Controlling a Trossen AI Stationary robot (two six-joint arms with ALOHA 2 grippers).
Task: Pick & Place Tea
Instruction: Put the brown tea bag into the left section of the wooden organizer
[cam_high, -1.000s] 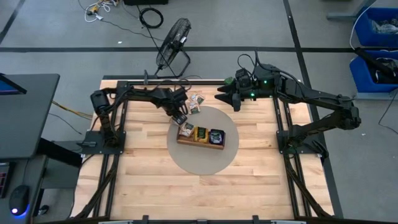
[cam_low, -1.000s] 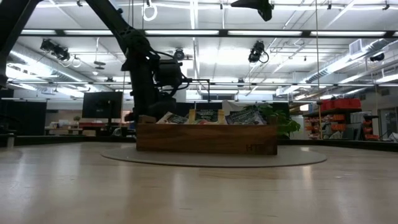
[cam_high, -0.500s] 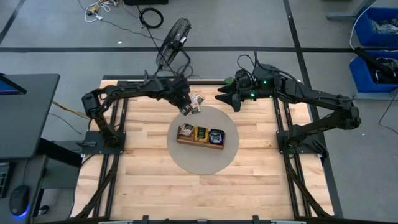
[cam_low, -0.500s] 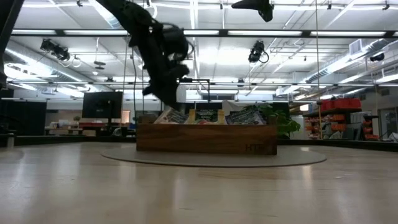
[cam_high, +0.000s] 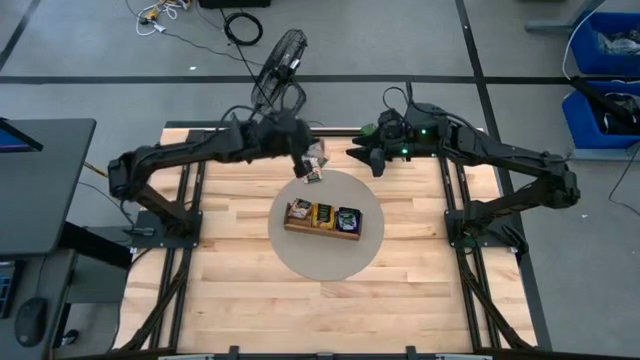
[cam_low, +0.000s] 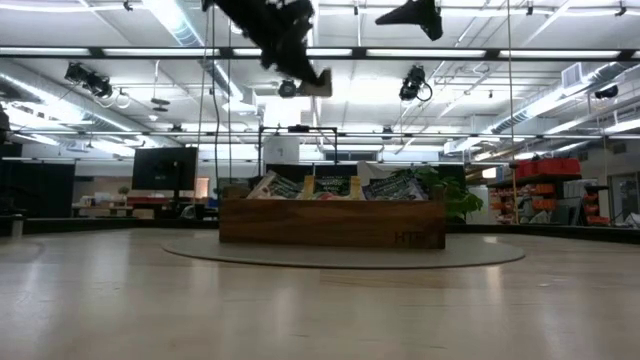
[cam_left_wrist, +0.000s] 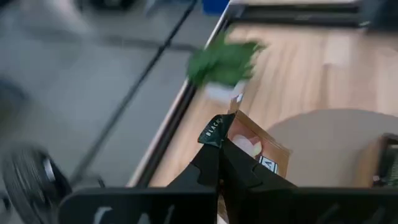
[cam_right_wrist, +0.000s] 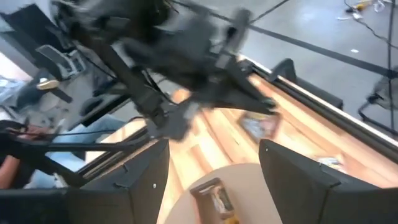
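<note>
The left gripper (cam_left_wrist: 219, 163) is clamped on a brown tea packet (cam_left_wrist: 255, 144), raised above the table's far side, likely to pass it to the right gripper. The right gripper (cam_high: 372, 158) waits spread wide, close beside the left one.

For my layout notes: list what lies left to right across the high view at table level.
Left tool shut on a tea packet → right tool, open. Below them, tray on the round mat.
</note>
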